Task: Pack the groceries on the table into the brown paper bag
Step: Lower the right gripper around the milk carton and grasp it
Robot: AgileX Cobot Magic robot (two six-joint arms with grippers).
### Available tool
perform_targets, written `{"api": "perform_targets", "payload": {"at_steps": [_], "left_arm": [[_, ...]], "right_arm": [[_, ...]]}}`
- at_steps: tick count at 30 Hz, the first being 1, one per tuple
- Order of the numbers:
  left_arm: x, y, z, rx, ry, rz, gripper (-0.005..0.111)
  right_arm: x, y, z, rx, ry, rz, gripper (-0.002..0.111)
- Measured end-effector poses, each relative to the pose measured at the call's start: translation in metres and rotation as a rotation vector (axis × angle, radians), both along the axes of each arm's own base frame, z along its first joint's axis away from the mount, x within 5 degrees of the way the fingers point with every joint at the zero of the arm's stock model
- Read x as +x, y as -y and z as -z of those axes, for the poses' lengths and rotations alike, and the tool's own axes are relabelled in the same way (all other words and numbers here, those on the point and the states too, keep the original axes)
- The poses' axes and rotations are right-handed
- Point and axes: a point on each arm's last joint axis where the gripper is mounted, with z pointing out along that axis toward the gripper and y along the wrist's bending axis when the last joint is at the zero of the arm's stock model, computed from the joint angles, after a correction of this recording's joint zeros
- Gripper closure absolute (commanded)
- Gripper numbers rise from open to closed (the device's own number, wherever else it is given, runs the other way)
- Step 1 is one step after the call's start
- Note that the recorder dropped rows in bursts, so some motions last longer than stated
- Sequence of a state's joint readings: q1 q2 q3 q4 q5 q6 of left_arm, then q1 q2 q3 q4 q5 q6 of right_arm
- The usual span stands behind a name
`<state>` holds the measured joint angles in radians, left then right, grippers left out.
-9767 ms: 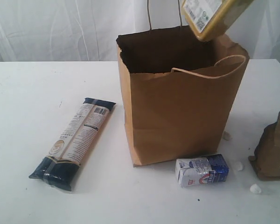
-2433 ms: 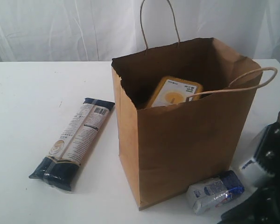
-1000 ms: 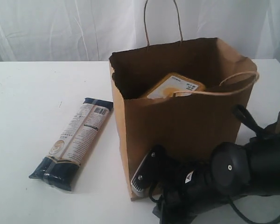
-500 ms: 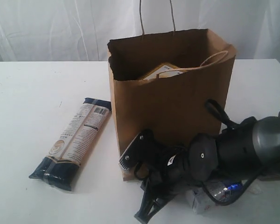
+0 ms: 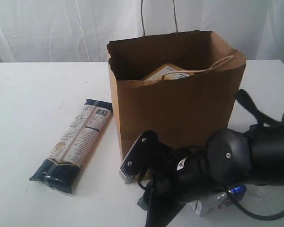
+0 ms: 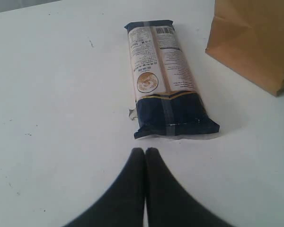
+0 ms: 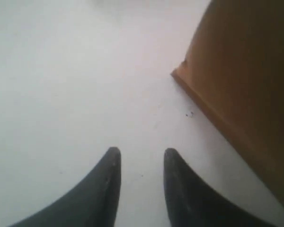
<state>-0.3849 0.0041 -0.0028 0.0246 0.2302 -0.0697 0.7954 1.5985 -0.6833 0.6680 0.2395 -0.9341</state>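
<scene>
The brown paper bag (image 5: 180, 109) stands upright mid-table, with the yellow package showing inside it. The long pasta packet (image 5: 75, 144) (image 6: 163, 80) lies flat on the white table (image 5: 38, 94) to the bag's left. A small blue-white carton (image 5: 213, 204) lies in front of the bag, partly hidden under my right arm (image 5: 227, 161). My right gripper (image 7: 142, 153) is open and empty, low over bare table beside the bag's bottom corner (image 7: 180, 75). My left gripper (image 6: 145, 150) is shut and empty, just short of the packet's dark end.
A white curtain (image 5: 61, 28) hangs behind the table. The bag's twine handles (image 5: 158, 14) stick up above its rim. My right arm fills the table's front right.
My right gripper's jaws have drawn closer together. The right arm has shifted in front of the bag, and the bag's rim has shifted slightly. The pasta packet has not moved.
</scene>
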Motion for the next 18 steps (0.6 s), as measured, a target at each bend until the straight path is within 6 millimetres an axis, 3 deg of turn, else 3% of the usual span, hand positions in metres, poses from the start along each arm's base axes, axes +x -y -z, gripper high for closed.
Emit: {"api": "perform_targets", "payload": {"at_steps": [2, 6, 9, 14, 16, 18], "left_arm": [[0.0, 0.0, 0.0, 0.0, 0.0, 0.0, 0.107], [0.0, 0.0, 0.0, 0.0, 0.0, 0.0, 0.107], [0.0, 0.0, 0.0, 0.0, 0.0, 0.0, 0.107], [0.0, 0.0, 0.0, 0.0, 0.0, 0.0, 0.107], [0.0, 0.0, 0.0, 0.0, 0.0, 0.0, 0.107], [0.0, 0.0, 0.0, 0.0, 0.0, 0.0, 0.107]], "right_arm": [[-0.005, 0.002, -0.009, 0.01, -0.009, -0.028, 0.061], [-0.019, 0.013, -0.034, -0.027, 0.049, -0.177, 0.06], [-0.027, 0.031, -0.041, -0.209, 0.128, -0.384, 0.06], [-0.009, 0.069, -0.037, -0.432, 0.11, -0.415, 0.06], [-0.003, 0.075, -0.038, -0.438, 0.12, -0.386, 0.06], [0.001, 0.076, -0.039, -0.438, 0.155, -0.383, 0.052]]}}
